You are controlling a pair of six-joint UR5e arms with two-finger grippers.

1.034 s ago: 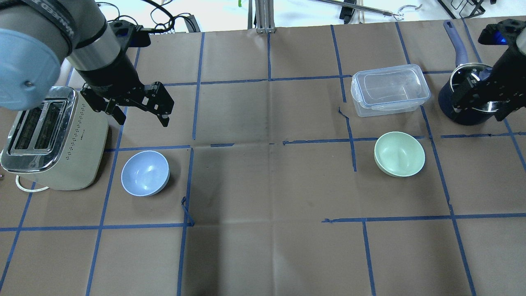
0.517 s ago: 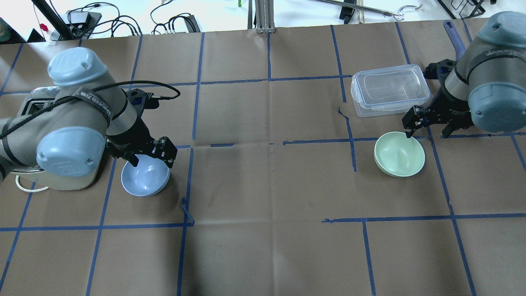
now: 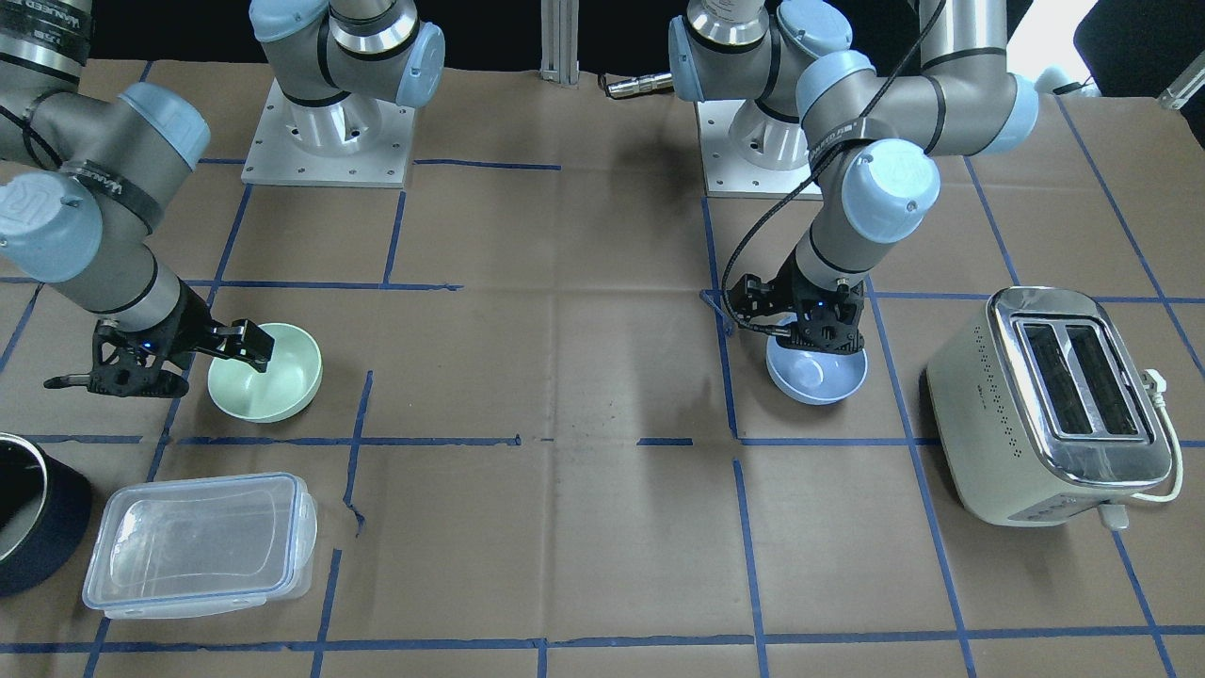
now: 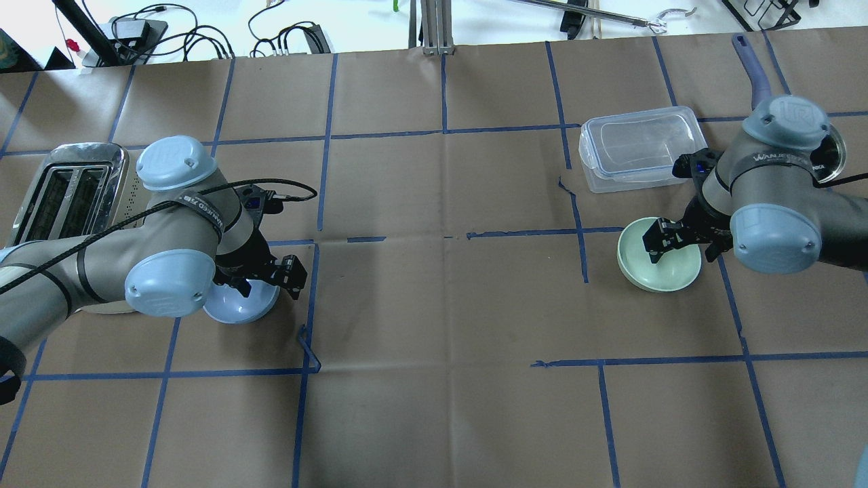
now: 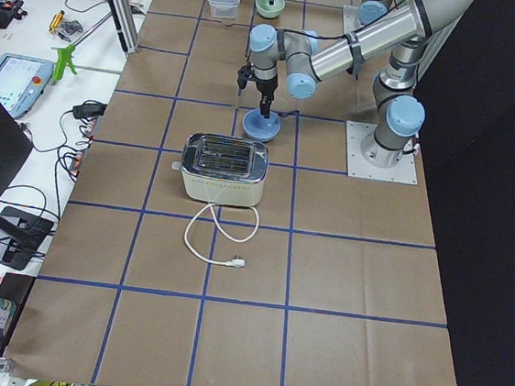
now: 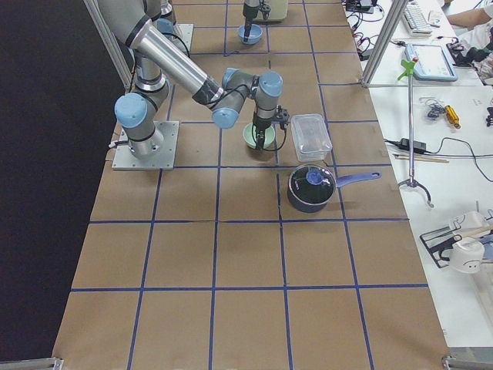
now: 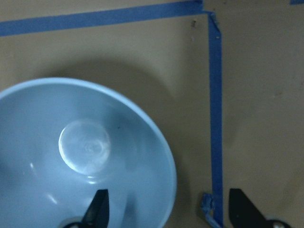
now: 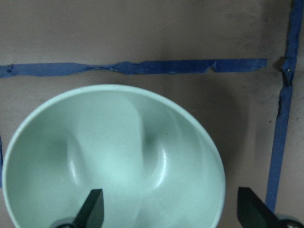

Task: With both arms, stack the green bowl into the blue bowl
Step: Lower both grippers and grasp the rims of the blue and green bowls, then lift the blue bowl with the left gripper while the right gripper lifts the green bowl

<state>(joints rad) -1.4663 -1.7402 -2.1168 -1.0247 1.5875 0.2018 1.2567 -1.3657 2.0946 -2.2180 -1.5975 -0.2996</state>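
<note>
The blue bowl sits upright on the table's left side, beside the toaster; it also shows in the front view. My left gripper is open and low over its right rim. In the left wrist view one finger is inside the bowl and the other outside. The green bowl sits on the right side and shows in the front view. My right gripper is open and straddles its rim. In the right wrist view one finger is inside the bowl, the other outside.
A cream toaster stands close to the left of the blue bowl. A clear lidded container lies just beyond the green bowl. A dark blue pot stands to the far right, mostly hidden by the right arm in the overhead view.
Both arms have come down from above the table to their bowls. Each open gripper now has one finger inside its bowl's rim. The bowls have not moved.
</note>
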